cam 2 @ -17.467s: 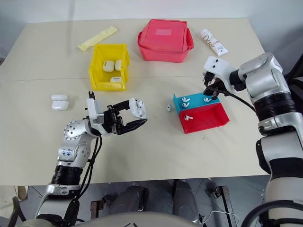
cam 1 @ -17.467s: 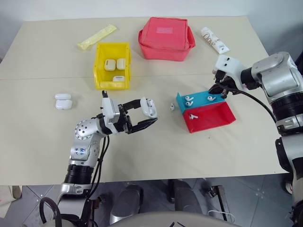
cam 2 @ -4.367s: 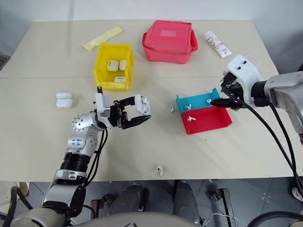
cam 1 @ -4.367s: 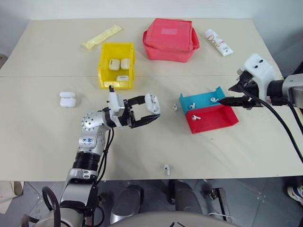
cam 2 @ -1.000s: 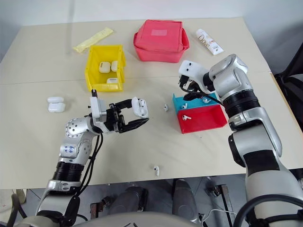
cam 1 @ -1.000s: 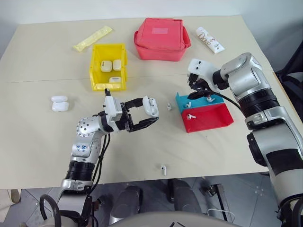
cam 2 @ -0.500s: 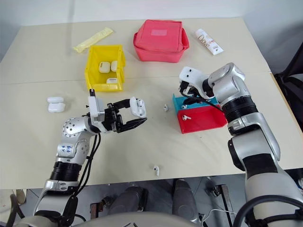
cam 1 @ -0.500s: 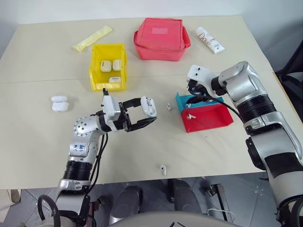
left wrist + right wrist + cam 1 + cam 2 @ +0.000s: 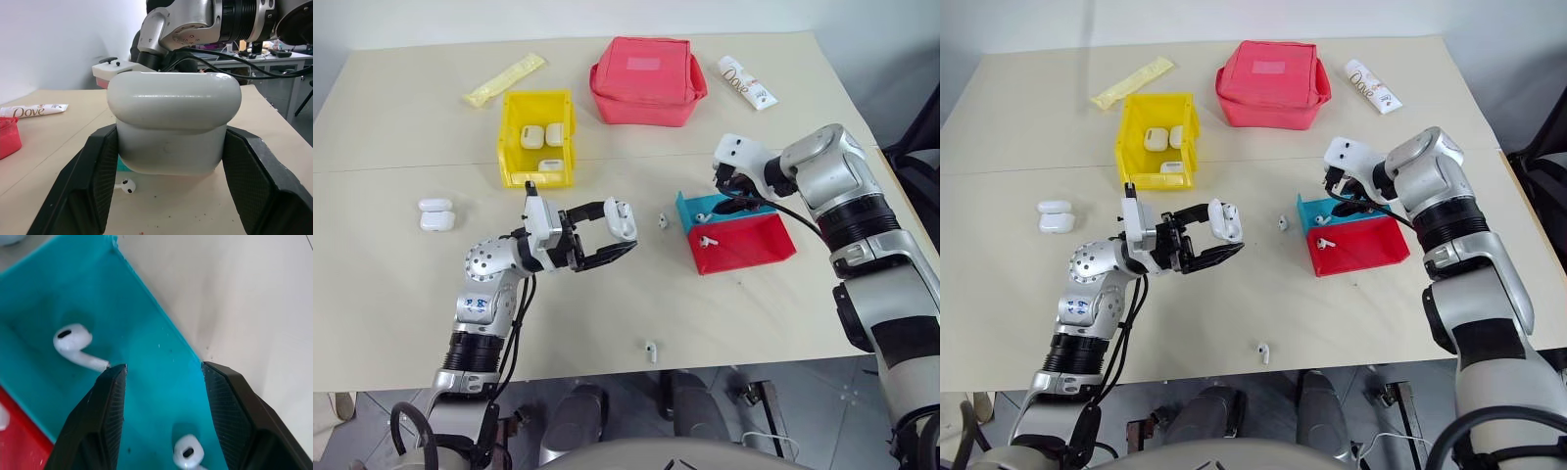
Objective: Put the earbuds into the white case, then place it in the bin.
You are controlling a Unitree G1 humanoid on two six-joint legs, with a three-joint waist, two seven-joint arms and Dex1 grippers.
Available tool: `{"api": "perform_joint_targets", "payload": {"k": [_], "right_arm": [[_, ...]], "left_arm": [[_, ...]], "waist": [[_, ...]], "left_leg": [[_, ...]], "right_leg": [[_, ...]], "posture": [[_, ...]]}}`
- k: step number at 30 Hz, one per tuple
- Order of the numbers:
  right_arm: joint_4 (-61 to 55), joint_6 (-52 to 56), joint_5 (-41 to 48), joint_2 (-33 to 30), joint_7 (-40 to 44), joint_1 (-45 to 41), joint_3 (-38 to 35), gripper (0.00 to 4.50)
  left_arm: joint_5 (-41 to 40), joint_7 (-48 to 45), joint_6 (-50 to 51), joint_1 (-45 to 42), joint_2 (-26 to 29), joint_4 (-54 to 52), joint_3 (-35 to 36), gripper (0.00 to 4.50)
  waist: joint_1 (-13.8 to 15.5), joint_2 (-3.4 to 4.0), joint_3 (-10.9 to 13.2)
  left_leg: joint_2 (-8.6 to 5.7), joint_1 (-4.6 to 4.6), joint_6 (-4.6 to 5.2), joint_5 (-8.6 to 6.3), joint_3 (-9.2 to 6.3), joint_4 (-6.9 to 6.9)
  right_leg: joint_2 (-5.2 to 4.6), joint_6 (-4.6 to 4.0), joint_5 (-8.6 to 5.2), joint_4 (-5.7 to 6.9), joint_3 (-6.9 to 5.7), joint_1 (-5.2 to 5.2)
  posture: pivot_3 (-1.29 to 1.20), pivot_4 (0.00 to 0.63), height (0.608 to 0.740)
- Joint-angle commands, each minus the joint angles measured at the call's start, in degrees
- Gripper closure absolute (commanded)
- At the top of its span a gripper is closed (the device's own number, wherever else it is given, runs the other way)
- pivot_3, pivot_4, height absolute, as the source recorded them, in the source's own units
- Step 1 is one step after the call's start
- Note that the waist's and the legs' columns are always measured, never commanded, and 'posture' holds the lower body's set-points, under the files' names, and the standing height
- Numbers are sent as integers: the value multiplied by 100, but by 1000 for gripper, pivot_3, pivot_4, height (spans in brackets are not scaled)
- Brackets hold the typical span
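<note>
My left gripper [image 9: 625, 233] is shut on the white case [image 9: 173, 129] and holds it above the middle of the table. My right gripper [image 9: 164, 369] hangs open over the blue tray [image 9: 690, 206], tips just above its floor. Two earbuds [image 9: 76, 343] lie in that tray, one beside my left finger [image 9: 105, 421] and one low between the fingers. Another earbud [image 9: 708, 239] rests in the red tray [image 9: 754, 240]. One lies on the table [image 9: 661, 220] left of the trays, and one near the front edge [image 9: 649, 348]. The yellow bin [image 9: 514, 137] stands behind, holding three white cases.
One more white case lies open at the table's left. A red zip pouch [image 9: 646, 78], a white tube [image 9: 746, 82] and a yellow packet [image 9: 506, 78] lie along the back.
My right gripper has shifted a little to the right and lower over the blue tray. The left gripper and its case have stayed still.
</note>
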Motion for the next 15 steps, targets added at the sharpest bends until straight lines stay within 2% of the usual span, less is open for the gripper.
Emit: {"api": "perform_joint_targets", "payload": {"k": [1, 15], "right_arm": [[-281, 76, 16, -125, 57, -167, -131, 1984], [-1445, 1230, 271, -167, 789, -52, 70, 1984]], "left_arm": [[-90, 5, -82, -133, 1, 23, 73, 1713], [-113, -92, -125, -148, 27, 98, 89, 1713]], "waist": [[1, 0, 0], [12, 0, 0]], "left_leg": [[0, 0, 0, 0, 0, 0], [-1, 0, 0, 0, -1, 1]], "right_leg": [[0, 0, 0, 0, 0, 0], [-2, 0, 0, 1, 0, 0]], "posture": [[0, 150, 740], [0, 150, 740]]}}
